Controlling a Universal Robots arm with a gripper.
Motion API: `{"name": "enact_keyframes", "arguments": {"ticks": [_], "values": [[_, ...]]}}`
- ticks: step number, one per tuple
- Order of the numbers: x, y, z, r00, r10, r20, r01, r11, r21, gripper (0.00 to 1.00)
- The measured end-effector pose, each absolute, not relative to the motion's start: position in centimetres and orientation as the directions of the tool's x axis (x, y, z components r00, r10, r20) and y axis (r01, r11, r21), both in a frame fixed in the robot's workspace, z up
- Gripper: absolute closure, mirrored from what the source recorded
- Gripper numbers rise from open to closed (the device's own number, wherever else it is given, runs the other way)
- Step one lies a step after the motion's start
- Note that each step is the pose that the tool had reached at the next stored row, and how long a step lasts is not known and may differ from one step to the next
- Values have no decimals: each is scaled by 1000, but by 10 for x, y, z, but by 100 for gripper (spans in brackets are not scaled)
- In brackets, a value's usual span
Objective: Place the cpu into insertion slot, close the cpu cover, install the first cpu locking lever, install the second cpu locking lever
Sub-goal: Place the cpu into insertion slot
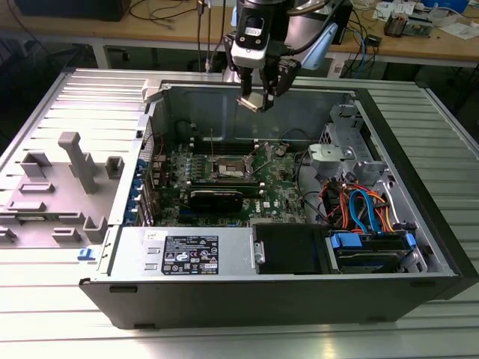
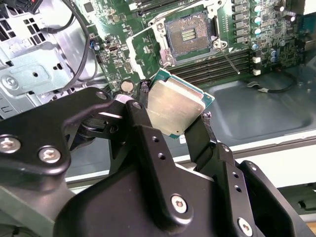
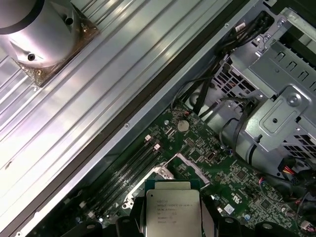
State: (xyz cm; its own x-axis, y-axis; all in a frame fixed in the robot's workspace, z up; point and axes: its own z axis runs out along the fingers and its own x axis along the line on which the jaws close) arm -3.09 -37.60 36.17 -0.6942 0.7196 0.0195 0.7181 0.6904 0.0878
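The gripper (image 2: pixel 173 106) is closed to the width of the cpu (image 2: pixel 174 112) and clamps it by two opposite edges. It holds the chip tilted in the air over the far side of the case (image 1: pixel 247 295). The slot (image 2: pixel 190 30) lies uncovered on the motherboard (image 2: pixel 114 29) below, well apart.

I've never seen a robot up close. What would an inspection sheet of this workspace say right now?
Surface: ribbed metal table carrying an open computer case.
Job's things: chip held in the air above the case; socket on the green board is uncovered, with no chip in it.
Clutter: grey plastic holders on the table at the exterior view's left.
Gripper: gripper shut on the chip's edges.
Cables: orange and blue cables bundled inside the case at the exterior view's right.
Surroundings: workbench behind, with wires and small parts.
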Motion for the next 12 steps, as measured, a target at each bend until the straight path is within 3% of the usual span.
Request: {"name": "enact_keyframes", "arguments": {"ticks": [12], "values": [[-31, -376, 359, -650, 759, 18, 758, 647, 87, 45]]}}
